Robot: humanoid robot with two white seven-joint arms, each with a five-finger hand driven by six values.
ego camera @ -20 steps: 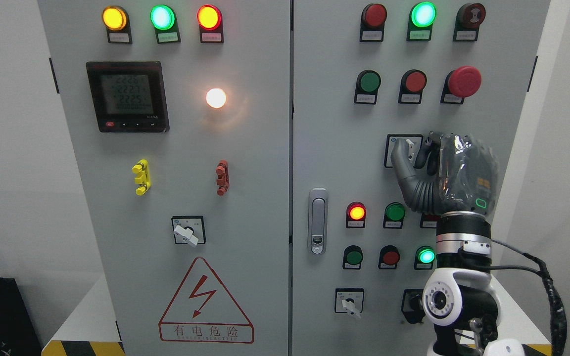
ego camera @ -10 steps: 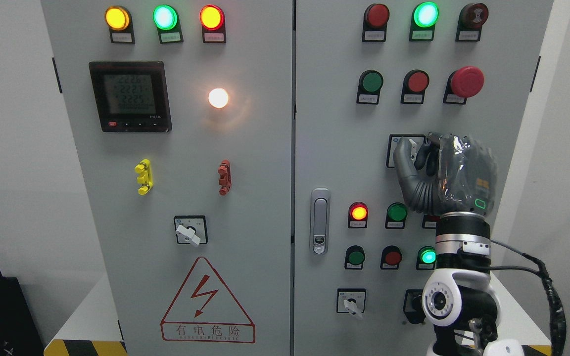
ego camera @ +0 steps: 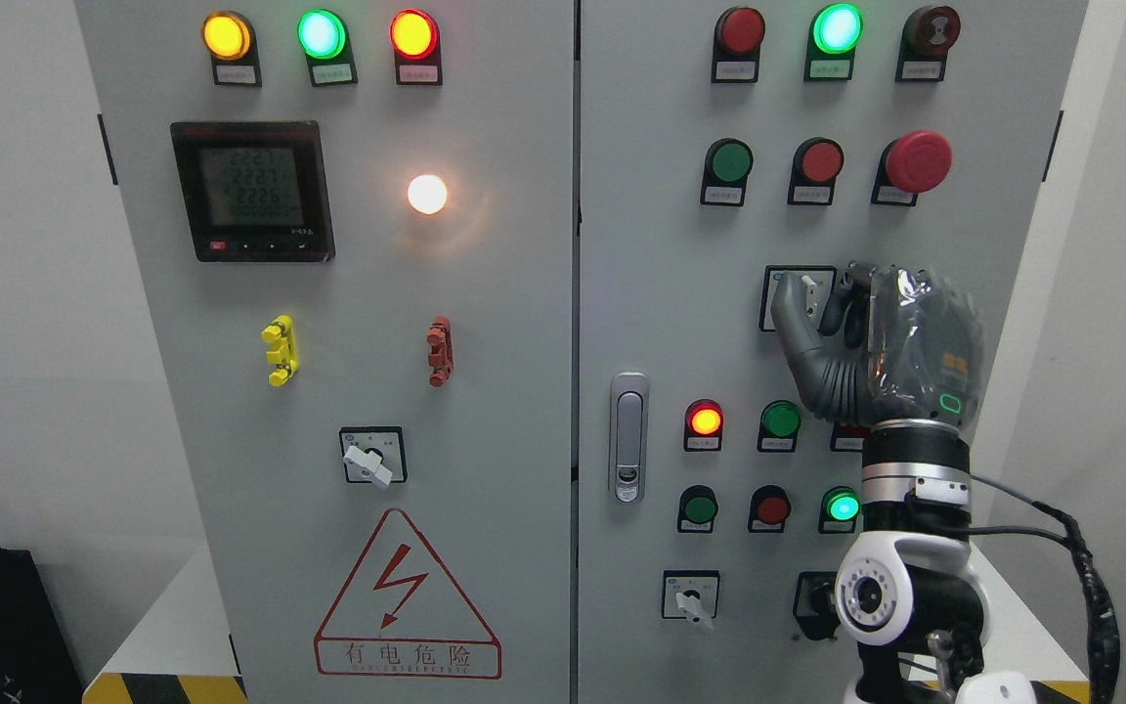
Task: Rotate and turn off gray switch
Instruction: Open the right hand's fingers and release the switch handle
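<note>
While thumb and fingers pinch it, the gray switch (ego camera: 808, 289) sits within the right robot hand (ego camera: 876, 337)

On the cabinet's right door (ego camera: 661, 244) the right hand (ego camera: 876, 342) stood over the rotary switch (ego camera: 802, 288), which showed at the hand's ten o'clock. The mushroom button (ego camera: 918, 161) sat at the hand's twelve o'clock, the door latch (ego camera: 628, 437) at its eight. On the left door (ego camera: 514, 323) the meter (ego camera: 252, 191) lay at nine o'clock from a lamp (ego camera: 427, 194).
</note>
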